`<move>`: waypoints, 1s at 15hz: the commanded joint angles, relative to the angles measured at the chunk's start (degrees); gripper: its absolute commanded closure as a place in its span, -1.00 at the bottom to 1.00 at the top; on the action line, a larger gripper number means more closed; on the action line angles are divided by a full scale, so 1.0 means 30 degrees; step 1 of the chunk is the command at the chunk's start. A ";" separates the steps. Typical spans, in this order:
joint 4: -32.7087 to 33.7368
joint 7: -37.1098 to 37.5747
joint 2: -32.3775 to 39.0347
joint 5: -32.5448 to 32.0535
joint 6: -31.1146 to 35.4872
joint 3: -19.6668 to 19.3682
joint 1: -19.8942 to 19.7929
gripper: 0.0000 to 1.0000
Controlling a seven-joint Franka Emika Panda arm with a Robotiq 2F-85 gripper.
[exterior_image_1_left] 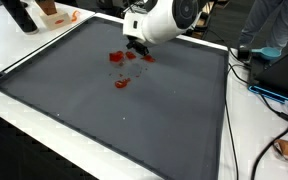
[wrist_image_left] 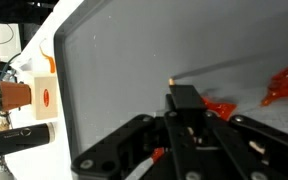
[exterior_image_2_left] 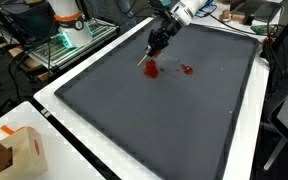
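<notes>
My gripper [exterior_image_1_left: 136,45] [exterior_image_2_left: 156,45] [wrist_image_left: 184,100] hangs low over the far part of a dark grey mat [exterior_image_1_left: 114,120] [exterior_image_2_left: 174,120]. Its fingers are shut on a thin stick. The pale tip [wrist_image_left: 171,79] pokes out past the fingertips, and the stick [exterior_image_2_left: 142,62] slants down to the mat. Red patches [exterior_image_1_left: 118,57] [exterior_image_2_left: 152,70] [wrist_image_left: 284,85] lie on the mat right beside the gripper. One more red patch [exterior_image_1_left: 122,84] lies nearer the middle, and a small one [exterior_image_2_left: 187,69] sits off to the side.
The mat lies on a white table [exterior_image_1_left: 24,120] [exterior_image_2_left: 64,110]. A cardboard box [exterior_image_2_left: 14,150] [wrist_image_left: 39,95] stands at one corner, with a black cylinder [wrist_image_left: 14,140] near it. Cables [exterior_image_1_left: 274,95] and a person [exterior_image_1_left: 274,25] are beyond one edge.
</notes>
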 commanded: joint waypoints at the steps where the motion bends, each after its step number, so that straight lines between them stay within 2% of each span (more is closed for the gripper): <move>1: 0.0222 -0.1139 0.0004 0.0769 0.0034 -0.0114 -0.0185 0.94; 8: 0.0256 -0.3720 -0.0707 0.2261 0.0335 -0.0138 -0.0828 0.94; 15: -0.0498 -0.7277 -0.2487 0.4182 0.2029 -0.0045 -0.1651 0.94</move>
